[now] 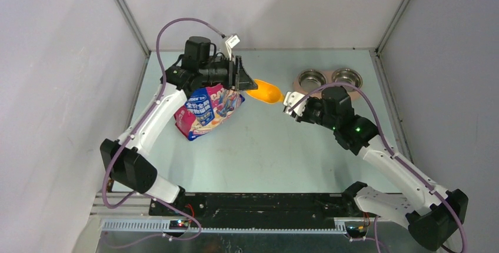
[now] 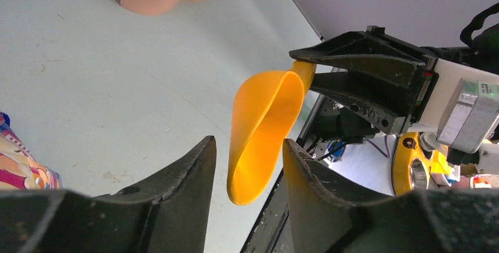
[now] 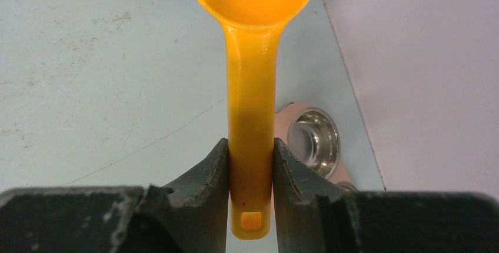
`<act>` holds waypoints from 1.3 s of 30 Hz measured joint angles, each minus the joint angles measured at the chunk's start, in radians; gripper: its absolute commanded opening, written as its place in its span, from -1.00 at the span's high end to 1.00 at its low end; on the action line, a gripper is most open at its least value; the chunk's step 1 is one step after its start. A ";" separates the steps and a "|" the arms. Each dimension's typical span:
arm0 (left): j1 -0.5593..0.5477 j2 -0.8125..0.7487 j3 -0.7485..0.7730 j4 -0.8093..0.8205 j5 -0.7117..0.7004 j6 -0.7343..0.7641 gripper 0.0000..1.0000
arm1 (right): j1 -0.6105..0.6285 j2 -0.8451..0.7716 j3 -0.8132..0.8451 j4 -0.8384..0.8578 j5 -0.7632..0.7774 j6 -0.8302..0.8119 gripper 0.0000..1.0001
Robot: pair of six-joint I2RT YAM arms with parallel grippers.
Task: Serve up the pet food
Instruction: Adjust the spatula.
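The printed bag (image 1: pixel 207 112) lies under the left gripper (image 2: pixel 247 147), whose fingers stand apart. Right of the bag, the right gripper (image 3: pixel 250 150) squeezes the orange scoop (image 3: pixel 250 88) by its handle. The pet food cannot be seen.

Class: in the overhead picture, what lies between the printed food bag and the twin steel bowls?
The yellow scoop, its handle clamped in the right gripper; the top view shows it.

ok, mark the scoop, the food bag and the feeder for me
scoop (image 3: pixel 250 106), right wrist view, on its handle.
food bag (image 1: pixel 207 112), top view, middle of its printed front.
feeder (image 2: pixel 153 3), left wrist view, pink outer wall.
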 measured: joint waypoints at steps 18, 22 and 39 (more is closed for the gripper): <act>-0.034 0.004 0.001 -0.037 -0.047 0.034 0.27 | 0.007 0.005 -0.005 0.033 0.022 -0.004 1.00; -0.035 0.009 0.011 -0.047 -0.054 0.037 0.27 | 0.009 0.005 -0.005 0.032 0.018 -0.004 1.00; -0.040 0.014 0.013 -0.056 -0.062 0.066 0.99 | 0.023 0.005 -0.006 0.026 0.011 -0.003 0.87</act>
